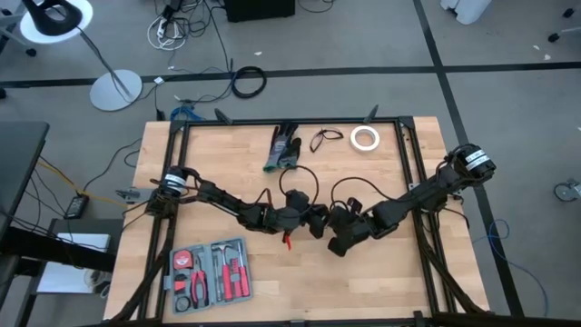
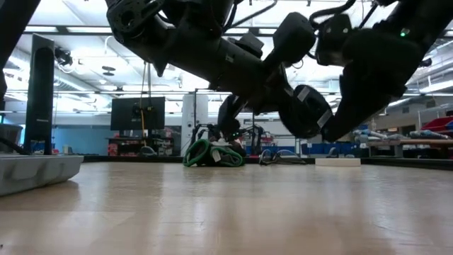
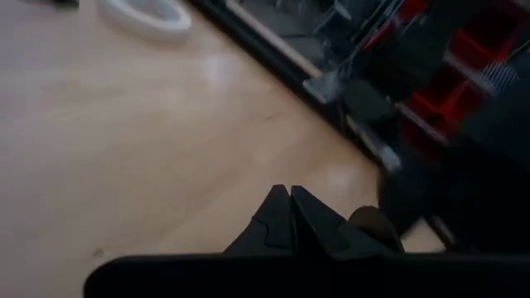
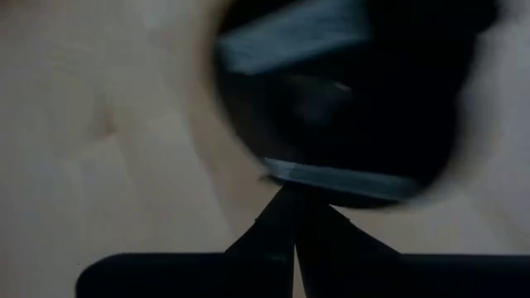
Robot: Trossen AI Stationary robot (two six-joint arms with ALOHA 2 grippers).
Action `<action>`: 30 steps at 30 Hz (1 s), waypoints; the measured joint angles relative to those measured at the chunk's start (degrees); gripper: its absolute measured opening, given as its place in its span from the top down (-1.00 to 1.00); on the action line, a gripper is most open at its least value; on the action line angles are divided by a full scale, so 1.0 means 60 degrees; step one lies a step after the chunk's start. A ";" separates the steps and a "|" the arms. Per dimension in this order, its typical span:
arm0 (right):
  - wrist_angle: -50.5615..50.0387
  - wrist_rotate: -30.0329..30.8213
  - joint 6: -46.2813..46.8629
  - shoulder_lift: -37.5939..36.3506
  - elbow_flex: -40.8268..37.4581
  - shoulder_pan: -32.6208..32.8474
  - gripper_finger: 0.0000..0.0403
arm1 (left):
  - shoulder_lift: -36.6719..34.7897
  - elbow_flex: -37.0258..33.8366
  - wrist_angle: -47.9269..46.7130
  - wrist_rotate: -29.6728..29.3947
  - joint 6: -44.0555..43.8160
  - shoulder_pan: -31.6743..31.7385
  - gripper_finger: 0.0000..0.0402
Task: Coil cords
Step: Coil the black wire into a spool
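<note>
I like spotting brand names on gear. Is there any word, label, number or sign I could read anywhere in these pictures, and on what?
No text can be read in any view.
White labels on the right arm and left arm: too small to read.
Light label on a dark bundle in the right wrist view: blurred, unreadable.
Tool case, white tape roll, monitor in the room: no legible print.

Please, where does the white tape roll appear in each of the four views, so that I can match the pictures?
High view: the white tape roll lies near the far edge of the table, right of centre.
Low view: a flat white shape at the far edge, right of centre, probably the roll.
Left wrist view: at the top edge, partly cut off.
Right wrist view: not in it.
Shared landmark: the green and black bundle to its left.
</note>
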 joint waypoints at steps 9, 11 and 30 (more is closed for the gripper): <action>0.0381 0.0819 -0.0059 -0.0004 0.0033 0.0339 0.99 | 0.0015 0.0015 0.0486 -0.0116 0.0253 0.0008 1.00; 0.0304 0.0805 -0.0058 -0.0004 0.0033 0.0329 0.99 | 0.0015 0.0015 0.0329 -0.0049 0.0229 0.0012 1.00; -0.0058 -0.0318 0.0124 -0.0007 0.0029 0.0059 0.99 | 0.0016 0.0018 -0.2508 0.0925 -0.0357 -0.0050 1.00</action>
